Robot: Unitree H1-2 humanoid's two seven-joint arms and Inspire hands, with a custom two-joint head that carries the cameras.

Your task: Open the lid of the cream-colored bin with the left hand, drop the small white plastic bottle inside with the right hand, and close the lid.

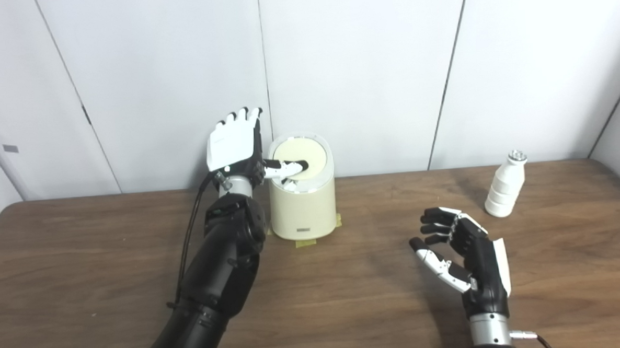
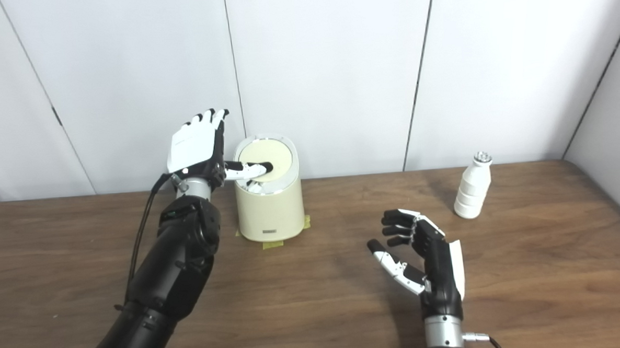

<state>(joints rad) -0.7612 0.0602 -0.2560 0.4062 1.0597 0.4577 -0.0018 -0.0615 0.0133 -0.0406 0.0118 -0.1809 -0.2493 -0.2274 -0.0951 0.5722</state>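
Two hands, neither holding anything: the left hand (image 1: 235, 143) is spread open beside the cream bin (image 1: 303, 205) near the tabletop's back edge, thumb on the lid (image 1: 300, 161), probably to press it open. The right hand (image 1: 462, 256) waits half-curled and empty, so the white bottle (image 1: 505, 186) stands untouched toward the back right corner.

Counting what is sitting on the surface (image 1: 83, 246)

One cream bin (image 1: 303, 205) and one white bottle (image 1: 505, 191) are standing there; two robot hands are showing.
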